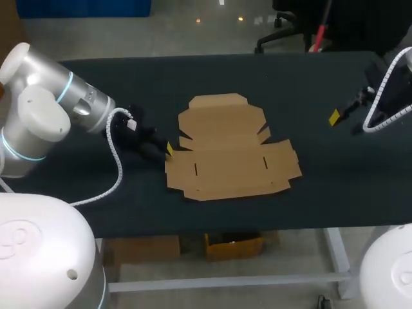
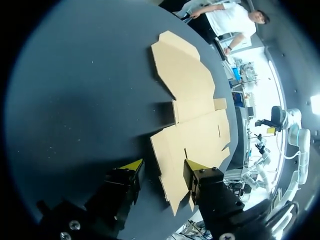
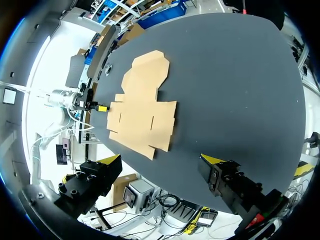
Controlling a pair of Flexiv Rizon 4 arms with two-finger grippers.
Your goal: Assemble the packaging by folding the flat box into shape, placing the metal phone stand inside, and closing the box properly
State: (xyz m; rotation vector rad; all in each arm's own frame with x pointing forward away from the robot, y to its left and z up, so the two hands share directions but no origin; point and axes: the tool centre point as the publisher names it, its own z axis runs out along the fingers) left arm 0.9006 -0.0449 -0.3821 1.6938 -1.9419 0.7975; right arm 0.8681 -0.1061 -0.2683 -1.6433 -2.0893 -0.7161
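Lying flat on table [image 1: 322,193], cardboard box [image 1: 228,148]; left hand [image 2: 163,167] open w/ box's left edge between fingers [image 2: 200,181]; right hand [image 3: 162,160] open, well apart at right.

You had one flat box [image 1: 228,148] (unfolded), one table [image 1: 309,187], and two grippers: the left gripper [image 2: 162,166] and the right gripper [image 3: 161,160].
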